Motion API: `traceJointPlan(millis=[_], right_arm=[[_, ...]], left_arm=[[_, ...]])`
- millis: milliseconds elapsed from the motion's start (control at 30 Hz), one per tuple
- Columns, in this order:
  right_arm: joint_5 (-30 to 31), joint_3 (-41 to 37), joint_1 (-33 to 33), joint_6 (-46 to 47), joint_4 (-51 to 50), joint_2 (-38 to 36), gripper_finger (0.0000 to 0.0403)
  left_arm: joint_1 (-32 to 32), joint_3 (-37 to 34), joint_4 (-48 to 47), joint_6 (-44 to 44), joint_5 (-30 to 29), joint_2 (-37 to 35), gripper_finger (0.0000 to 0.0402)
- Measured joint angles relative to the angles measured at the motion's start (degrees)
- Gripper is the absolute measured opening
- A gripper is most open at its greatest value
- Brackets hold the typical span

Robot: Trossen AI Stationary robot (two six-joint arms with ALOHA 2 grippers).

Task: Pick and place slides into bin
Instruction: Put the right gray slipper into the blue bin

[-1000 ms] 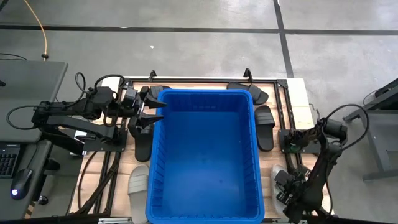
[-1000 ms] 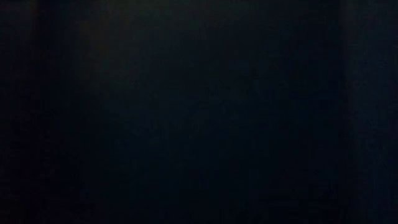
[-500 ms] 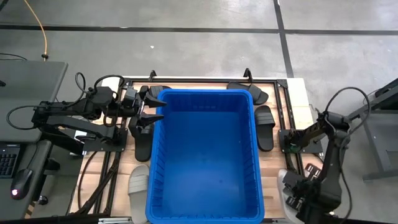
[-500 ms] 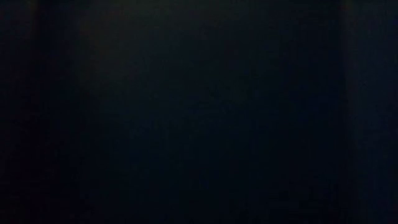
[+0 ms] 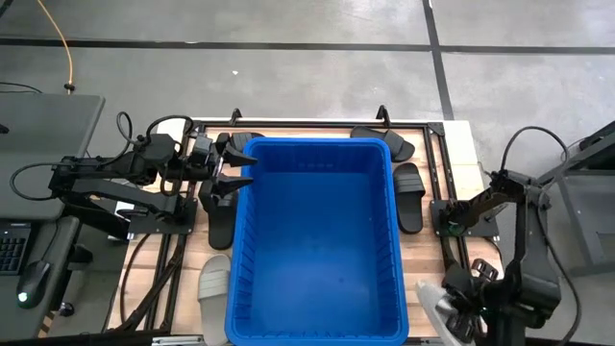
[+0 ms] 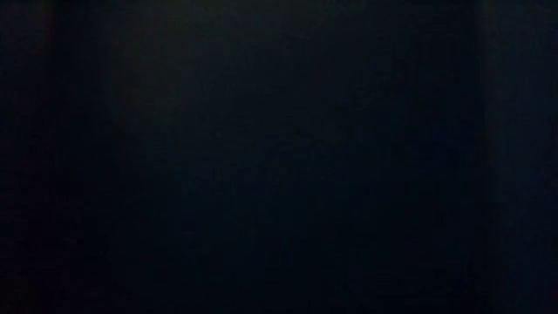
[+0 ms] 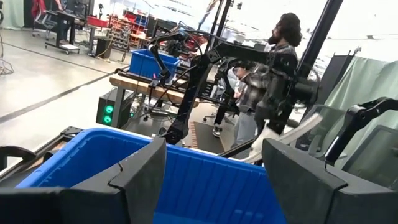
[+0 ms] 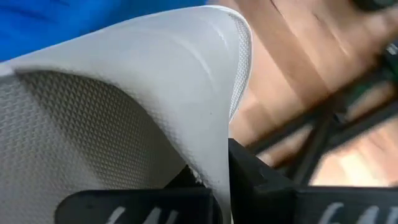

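From above, the right gripper is clamped on a white slide just beside the blue bin, while in its wrist view the left gripper gapes over that bin's rim.

Matt textured white slide, ribbed plastic bin

This is a robotics lab or workshop in a large industrial hall. From above, the wooden table stands on a grey concrete floor marked with dark lines, with a desk carrying a keyboard at its left. The left wrist view looks into an open hall with a second robot arm rig over another blue bin, equipment racks and a standing person.
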Motion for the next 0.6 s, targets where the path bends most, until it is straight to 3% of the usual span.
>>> traceJointPlan(millis=[233,433,600], right_arm=[[-1.05,10.87,-2.04,-1.23,0.25,0.02,0.0000],[8.23,16.68,-5.20,-5.32,0.02,0.02,0.0000],[13.44,17.94,-12.12,-13.93,0.13,0.02,0.0000]], left_arm=[[0.01,0.00,0.02,-0.22,0.70,0.00,0.0255],[0.01,0.00,0.04,-1.03,0.92,0.00,0.0255],[0.01,0.00,0.04,-5.80,0.94,0.00,0.0255]])
